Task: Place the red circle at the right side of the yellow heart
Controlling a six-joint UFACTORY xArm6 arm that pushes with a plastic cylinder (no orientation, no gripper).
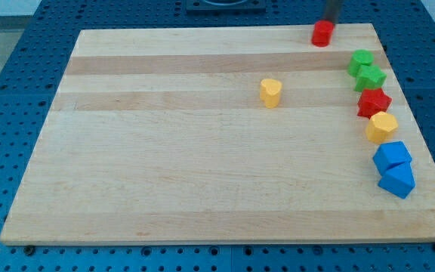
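Barely started: our tip (325, 23), no pincer to speak of, sits behind the red circle (322, 34), far from the yellow heart (271, 92).

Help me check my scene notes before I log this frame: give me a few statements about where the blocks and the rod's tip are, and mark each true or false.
1. The red circle sits at the view's top edge of the board. True.
2. My tip is beside the yellow heart. False: it is just above the red circle, far from the heart.
3. The red circle already lies level with the yellow heart on its right. False: it is well above the heart, toward the view's top.
4. The other blocks form a column along the view's right edge. True.
5. The two blue blocks are at the top of that column. False: they are at its bottom.
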